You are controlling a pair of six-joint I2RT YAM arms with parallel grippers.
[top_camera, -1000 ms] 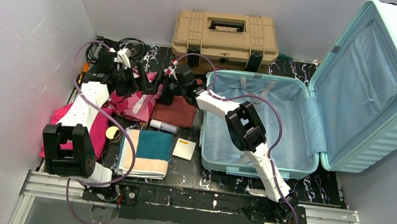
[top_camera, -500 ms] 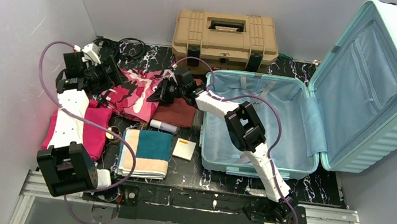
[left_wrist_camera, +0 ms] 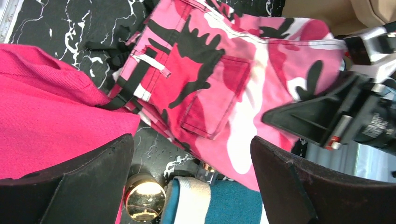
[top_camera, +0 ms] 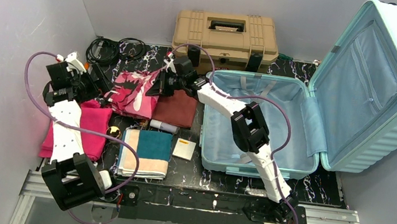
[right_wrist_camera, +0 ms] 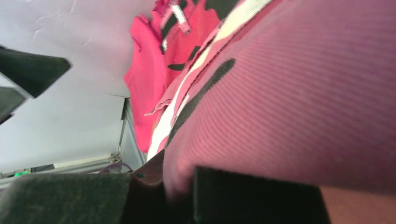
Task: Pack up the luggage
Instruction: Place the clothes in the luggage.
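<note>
The luggage lies open on the table with its lid propped up. Just left of the luggage, the right fingers are clamped on a fold of the pink camouflage garment; the wrist view shows cloth pinched between the pads. The left fingers stand wide apart and grip nothing, farther left of the luggage, facing the garment's pocket side.

We judge the step in hand to be carrying this garment into the luggage's lined tub. To do it well, we lift high enough that the trailing cloth clears the luggage's left wall. We also watch that the maroon cloth beside the luggage is not dragged along. We release only once most of the garment hangs over the lining, so nothing drapes on the rim.
</note>
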